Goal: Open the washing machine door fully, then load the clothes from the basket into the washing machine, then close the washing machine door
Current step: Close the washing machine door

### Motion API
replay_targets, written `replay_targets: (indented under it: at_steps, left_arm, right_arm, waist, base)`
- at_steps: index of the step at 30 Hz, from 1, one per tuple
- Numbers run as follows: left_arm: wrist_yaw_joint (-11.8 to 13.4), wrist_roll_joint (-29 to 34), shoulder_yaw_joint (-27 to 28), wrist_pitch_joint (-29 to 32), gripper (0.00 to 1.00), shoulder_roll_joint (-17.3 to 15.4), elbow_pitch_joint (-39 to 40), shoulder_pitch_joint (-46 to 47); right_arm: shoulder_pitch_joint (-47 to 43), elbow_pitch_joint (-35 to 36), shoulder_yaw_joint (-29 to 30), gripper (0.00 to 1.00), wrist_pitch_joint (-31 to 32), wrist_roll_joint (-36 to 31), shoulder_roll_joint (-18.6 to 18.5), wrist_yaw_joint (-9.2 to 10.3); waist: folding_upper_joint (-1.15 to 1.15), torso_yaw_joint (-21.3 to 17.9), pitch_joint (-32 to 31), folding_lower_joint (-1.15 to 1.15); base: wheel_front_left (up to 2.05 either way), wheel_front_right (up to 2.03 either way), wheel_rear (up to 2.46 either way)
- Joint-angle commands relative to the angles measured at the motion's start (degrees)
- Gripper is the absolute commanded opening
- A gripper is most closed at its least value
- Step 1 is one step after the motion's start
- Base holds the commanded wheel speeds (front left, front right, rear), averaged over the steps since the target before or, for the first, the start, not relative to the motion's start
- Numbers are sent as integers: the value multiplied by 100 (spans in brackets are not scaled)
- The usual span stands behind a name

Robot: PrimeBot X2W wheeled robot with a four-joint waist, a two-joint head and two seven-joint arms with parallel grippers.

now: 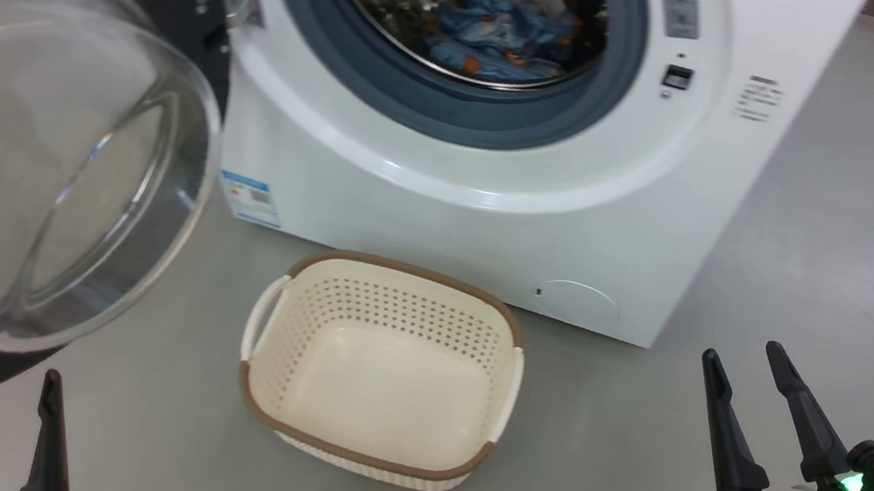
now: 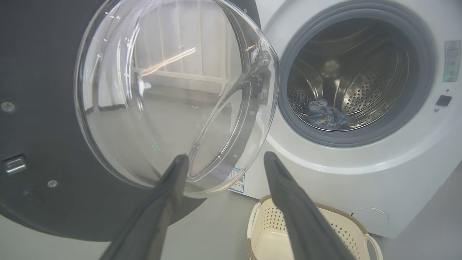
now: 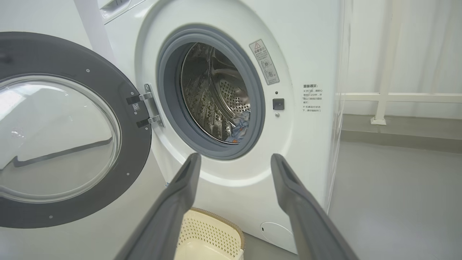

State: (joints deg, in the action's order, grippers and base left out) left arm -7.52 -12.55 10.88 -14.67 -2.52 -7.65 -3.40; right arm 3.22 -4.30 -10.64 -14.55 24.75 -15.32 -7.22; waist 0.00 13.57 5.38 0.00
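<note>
The white washing machine (image 1: pixel 449 221) stands with its door (image 1: pixel 45 144) swung wide open to the left, the glass bowl bulging toward me. The light-blue printed clothes (image 1: pixel 504 26) lie inside the steel drum (image 2: pixel 346 86). On the floor in front sits the cream basket (image 1: pixel 380 367), with nothing in it. My left gripper (image 1: pixel 8 389) is open at the lower left, just below the door's rim. At the lower right, my right gripper (image 1: pixel 741 356) is open too, off to the right of the basket and holding nothing.
Grey floor (image 1: pixel 851 255) spreads to the right of the machine. A pale wall with a white rail (image 3: pixel 397 97) stands behind it. The open door overhangs the floor left of the basket.
</note>
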Motion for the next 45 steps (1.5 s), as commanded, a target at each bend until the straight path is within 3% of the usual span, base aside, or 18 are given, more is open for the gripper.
replay_targets:
  at_steps: [1,23,35,44,45]
  left_arm:
    - [3,-50,200,-33,100,-43,192,235]
    - [202,-292,183,-33,100,-36,289,195]
    - [552,-540,284,-33,100,-36,685,-7]
    - [594,-550,262,-33,100,-36,752,-29]
    - [569,-532,265,-33,95,-36,773,-9]
  right_arm:
    - [217,118,-87,100,-45,9,-131,-26]
    - [391,32,-287,100,-45,24,-309,-26]
    - [811,-139,-698,100,-45,112,-457,-26]
    - [869,-164,-749,100,-45,152,-486,-26]
    - [854,-160,-734,100,-45,152,-486,-26]
  waist:
    - [0,304,45,0]
    - [0,1767,141,0]
    - [0,1845,322,0]
    - [0,1836,324,0]
    - [0,1833,319,0]
  base:
    - [0,0,0]
    - [0,0,0]
    - [0,0,0]
    - [0,0,0]
    - [0,0,0]
